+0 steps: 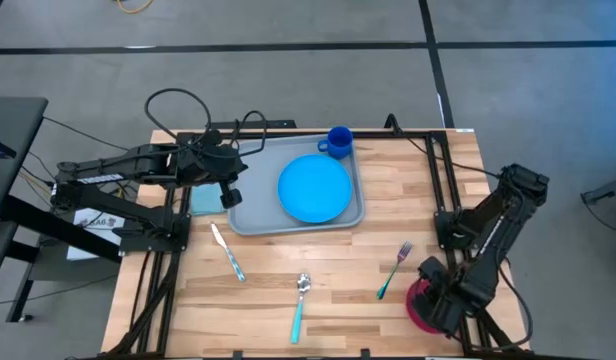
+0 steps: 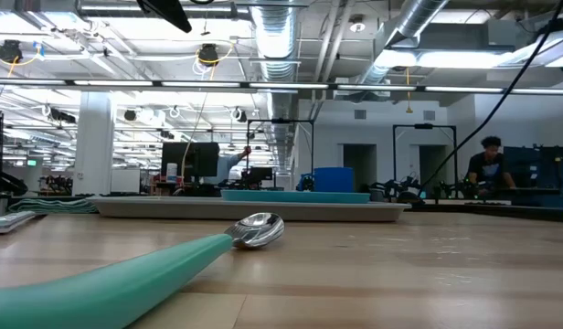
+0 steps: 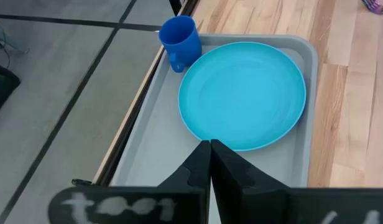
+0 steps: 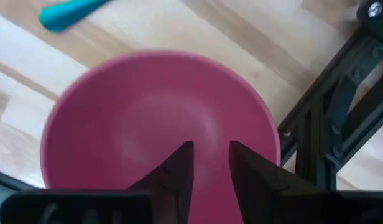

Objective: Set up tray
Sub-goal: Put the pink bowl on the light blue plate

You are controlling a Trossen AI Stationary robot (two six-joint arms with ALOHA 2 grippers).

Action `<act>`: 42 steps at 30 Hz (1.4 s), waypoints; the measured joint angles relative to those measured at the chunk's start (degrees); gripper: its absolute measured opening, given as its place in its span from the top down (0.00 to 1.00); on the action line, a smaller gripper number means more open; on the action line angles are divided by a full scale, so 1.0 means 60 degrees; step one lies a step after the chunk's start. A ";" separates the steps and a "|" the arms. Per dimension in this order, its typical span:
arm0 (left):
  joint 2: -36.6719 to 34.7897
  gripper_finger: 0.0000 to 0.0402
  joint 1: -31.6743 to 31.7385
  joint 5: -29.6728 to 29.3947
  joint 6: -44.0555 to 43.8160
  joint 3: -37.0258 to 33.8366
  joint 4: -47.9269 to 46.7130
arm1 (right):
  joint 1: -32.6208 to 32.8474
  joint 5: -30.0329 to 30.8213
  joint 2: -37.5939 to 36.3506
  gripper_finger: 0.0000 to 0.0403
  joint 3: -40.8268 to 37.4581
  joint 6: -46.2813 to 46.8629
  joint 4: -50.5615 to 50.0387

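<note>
The pale grey-blue tray [image 1: 250, 215] lies at the table's far edge, holding a round bright blue plate [image 1: 315, 188] and a blue mug [image 1: 338, 141] in its far right corner. My left gripper [image 1: 231, 197] is shut and sits over the tray's left end [image 3: 148, 143], its tips pointing at the plate [image 3: 241, 93]. My right gripper [image 4: 210, 155] is at the table's near right corner, open by a narrow gap, right above the hollow of a pink bowl [image 4: 154, 118]. The bowl [image 1: 420, 305] is mostly hidden under that arm in the high view.
A small flat teal rectangle [image 1: 202, 198] lies left of the tray. On the bare wood near the front are a knife [image 1: 228, 252], a teal-handled spoon [image 1: 301, 305] [image 2: 172, 265] and a teal-handled fork [image 1: 393, 270]. Black frame bars [image 4: 341, 112] stand beside the bowl.
</note>
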 joint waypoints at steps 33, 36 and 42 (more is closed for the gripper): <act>0.0000 1.00 0.0000 -0.0002 0.0019 0.0000 0.0000 | 0.0046 -0.0029 -0.0280 0.54 -0.1104 -0.2936 -0.0165; 0.0000 1.00 0.0000 0.0000 -0.0062 0.0000 0.0000 | 0.0048 -0.0082 -0.0280 0.54 -0.1411 -0.2934 0.0139; 0.0000 1.00 0.0000 -0.0002 0.0034 0.0000 0.0000 | 0.0042 -0.0082 -0.0280 0.54 -0.1991 -0.2853 0.1174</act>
